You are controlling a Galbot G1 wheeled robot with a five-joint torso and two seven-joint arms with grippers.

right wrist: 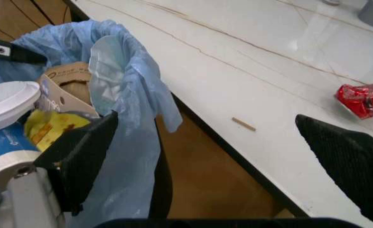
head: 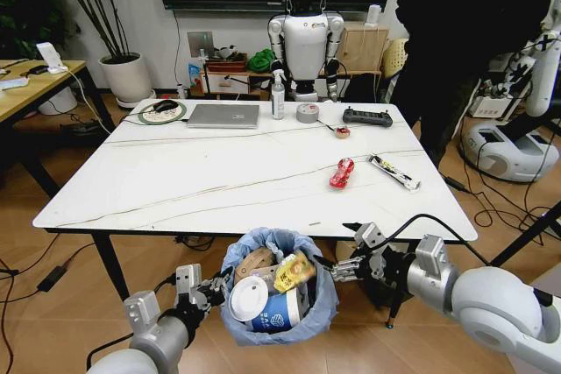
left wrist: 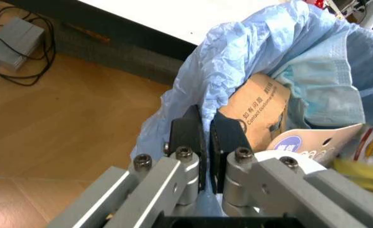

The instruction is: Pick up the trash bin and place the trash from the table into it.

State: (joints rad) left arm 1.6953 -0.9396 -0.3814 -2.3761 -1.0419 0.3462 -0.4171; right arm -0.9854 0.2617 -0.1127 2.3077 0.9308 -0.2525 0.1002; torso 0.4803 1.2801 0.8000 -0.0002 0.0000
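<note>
The trash bin (head: 279, 291), dark with a light-blue bag, hangs just below the front edge of the table (head: 175, 181). My left gripper (head: 209, 289) (left wrist: 207, 130) is shut on the bin's left rim, pinching the bag. Inside lie a brown cardboard piece (left wrist: 259, 111), a yellow wrapper (head: 294, 271), a white lid (head: 248, 298) and a white-and-blue cup (head: 279, 311). By the bin's right rim my right gripper (head: 340, 267) (right wrist: 205, 123) is open and holds nothing. On the table lie a red wrapper (head: 342, 172) (right wrist: 364, 97), a long white wrapper (head: 394, 172) and a small scrap (right wrist: 243, 124).
At the table's far side are a silver laptop (head: 224, 116), a spray bottle (head: 278, 95), a grey tape roll (head: 308, 113) and a black remote (head: 366, 116). A person (head: 465, 24) stands at the far right corner. A wooden desk (head: 35, 85) is on the left.
</note>
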